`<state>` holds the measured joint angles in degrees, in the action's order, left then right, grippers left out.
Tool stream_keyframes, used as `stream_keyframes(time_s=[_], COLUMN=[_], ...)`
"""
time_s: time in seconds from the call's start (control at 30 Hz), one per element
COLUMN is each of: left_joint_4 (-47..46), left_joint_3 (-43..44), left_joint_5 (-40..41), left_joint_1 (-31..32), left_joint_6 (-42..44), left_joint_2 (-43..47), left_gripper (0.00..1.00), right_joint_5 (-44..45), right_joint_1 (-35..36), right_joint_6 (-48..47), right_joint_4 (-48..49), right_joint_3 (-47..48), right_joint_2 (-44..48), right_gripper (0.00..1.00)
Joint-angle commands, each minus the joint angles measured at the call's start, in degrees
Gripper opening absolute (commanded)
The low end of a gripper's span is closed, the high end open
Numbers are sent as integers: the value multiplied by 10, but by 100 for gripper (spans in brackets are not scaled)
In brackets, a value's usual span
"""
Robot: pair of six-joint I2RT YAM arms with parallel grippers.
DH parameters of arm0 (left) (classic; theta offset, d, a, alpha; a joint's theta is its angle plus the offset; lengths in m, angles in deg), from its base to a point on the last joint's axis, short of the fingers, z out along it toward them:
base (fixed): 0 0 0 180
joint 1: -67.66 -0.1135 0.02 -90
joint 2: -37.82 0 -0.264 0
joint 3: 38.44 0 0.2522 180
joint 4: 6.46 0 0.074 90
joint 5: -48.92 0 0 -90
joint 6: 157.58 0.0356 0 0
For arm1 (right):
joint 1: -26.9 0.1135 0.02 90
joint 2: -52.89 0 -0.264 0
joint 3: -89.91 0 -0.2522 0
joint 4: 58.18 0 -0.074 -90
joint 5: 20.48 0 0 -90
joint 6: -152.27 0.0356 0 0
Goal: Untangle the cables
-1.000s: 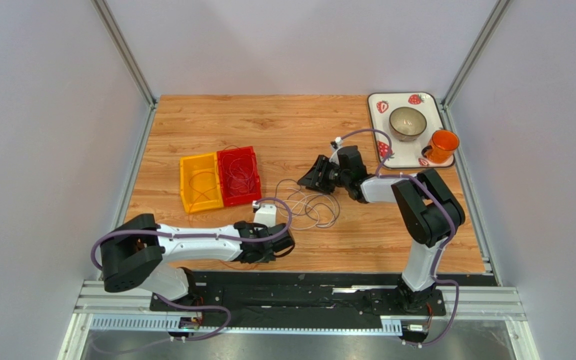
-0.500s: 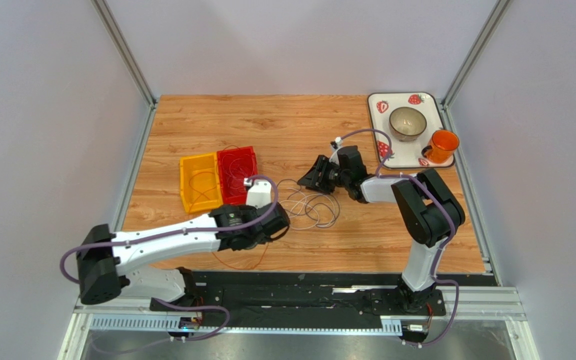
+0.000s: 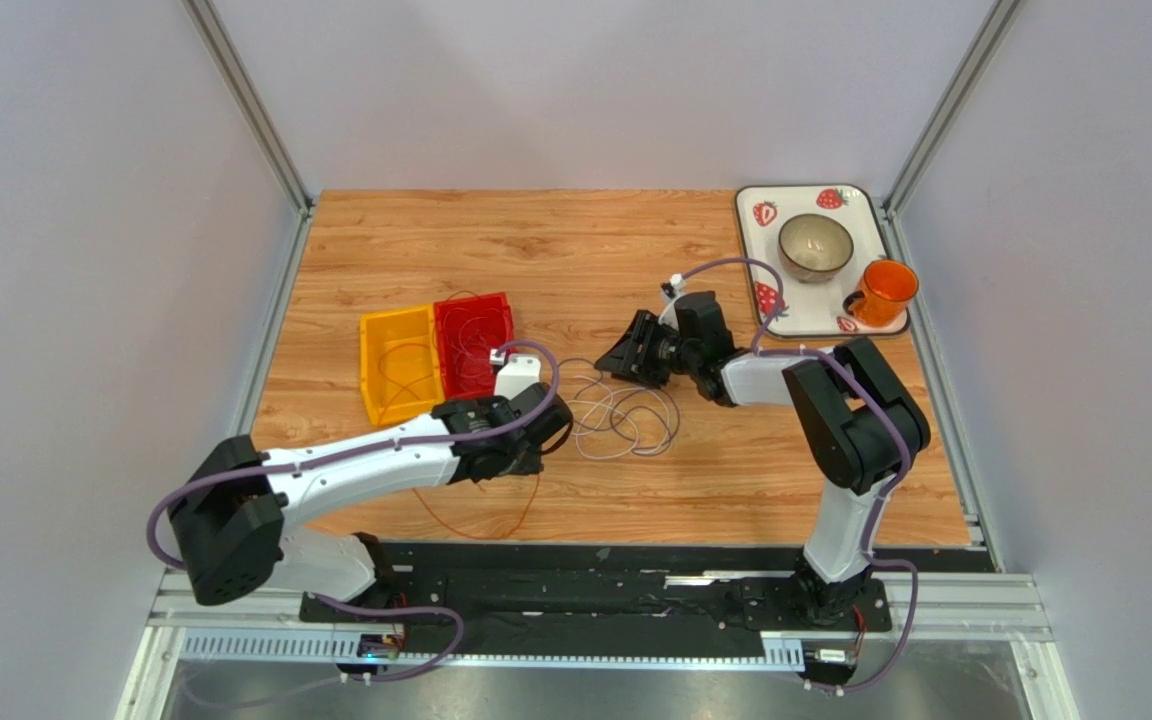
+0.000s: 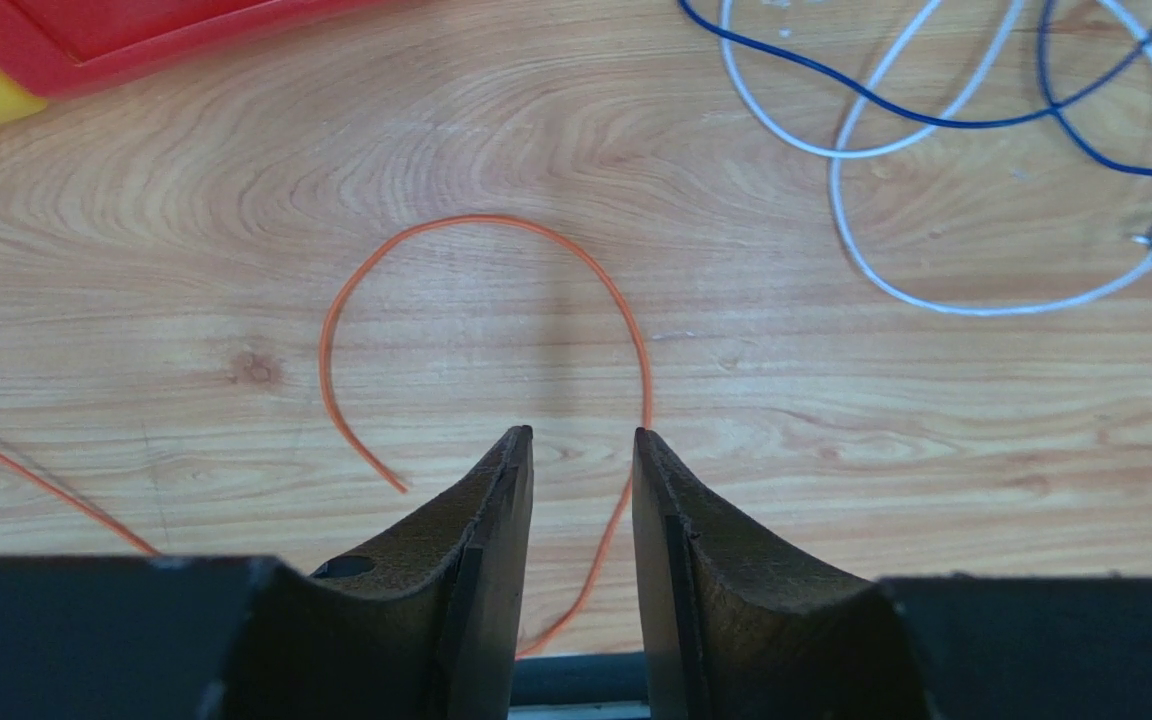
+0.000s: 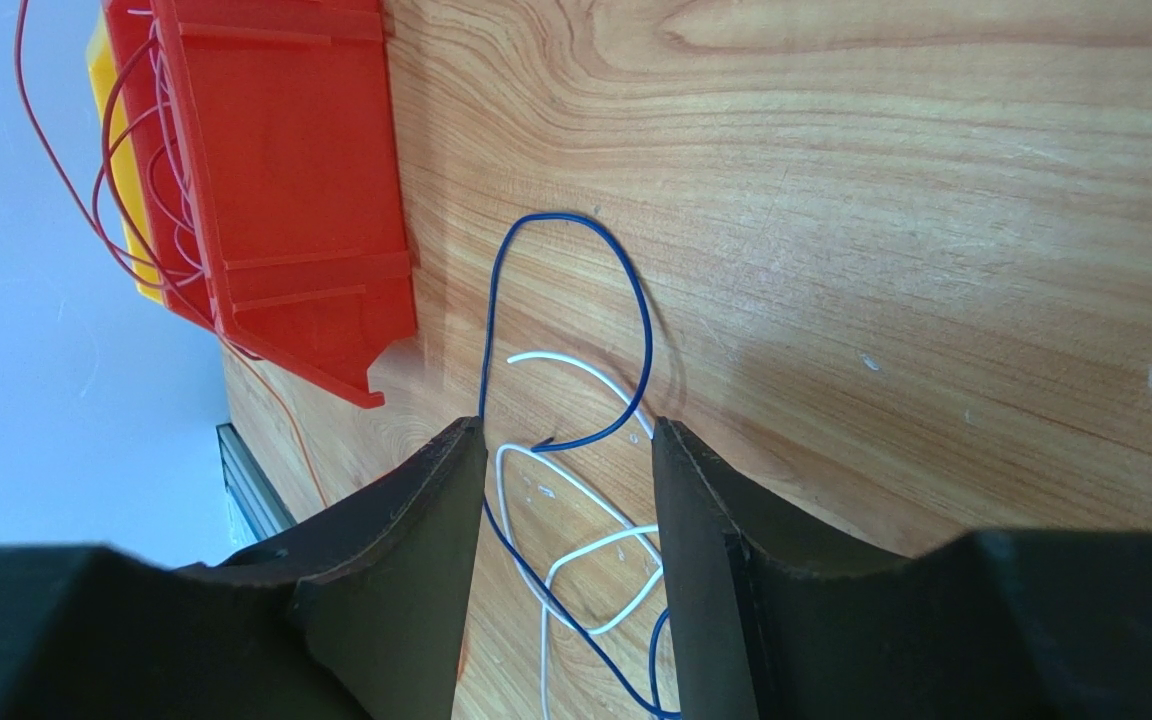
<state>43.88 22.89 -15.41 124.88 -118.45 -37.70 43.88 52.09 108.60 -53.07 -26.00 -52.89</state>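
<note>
The orange cable [image 4: 492, 221] lies curled on the surface [image 4: 838, 450], its tail running between my left fingers [image 4: 485, 570], which stand spread and seem clear of it. The white and blue cables [image 3: 620, 413] loop together below my right fingers [image 5: 402, 570], also spread.

The left arm [image 3: 372, 458] and right arm [image 3: 841, 528] have smooth white link shells between bulky black joints. A thin purple hose [image 3: 156, 518] loops along each. The 2 fingers [image 4: 485, 570] per wrist are matte black wedges with blunt tips.
</note>
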Motion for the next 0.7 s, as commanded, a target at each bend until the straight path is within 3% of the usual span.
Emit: stream_keyframes(time_s=[0.0,0.17,0.4,0.67], left_joint_4=[10,30,-10,-64], left_joint_3=[14,-14,-75,-102], left_joint_5=[25,63,52,33], left_joint_1=[-30,-55,-104,-122], left_joint_6=[-16,-20,-2,22], left_joint_2=[-23,-2,30,7], left_gripper=[40,41,41,40], right_joint_5=[-7,-9,-14,-15], right_joint_1=[-1,-4,-6,-7], right_joint_6=[3,4,7,10], right_joint_4=[8,10,14,17], right_joint_3=[18,19,18,19], right_joint_2=[-7,-7,-9,-13], right_gripper=[48,48,48,48])
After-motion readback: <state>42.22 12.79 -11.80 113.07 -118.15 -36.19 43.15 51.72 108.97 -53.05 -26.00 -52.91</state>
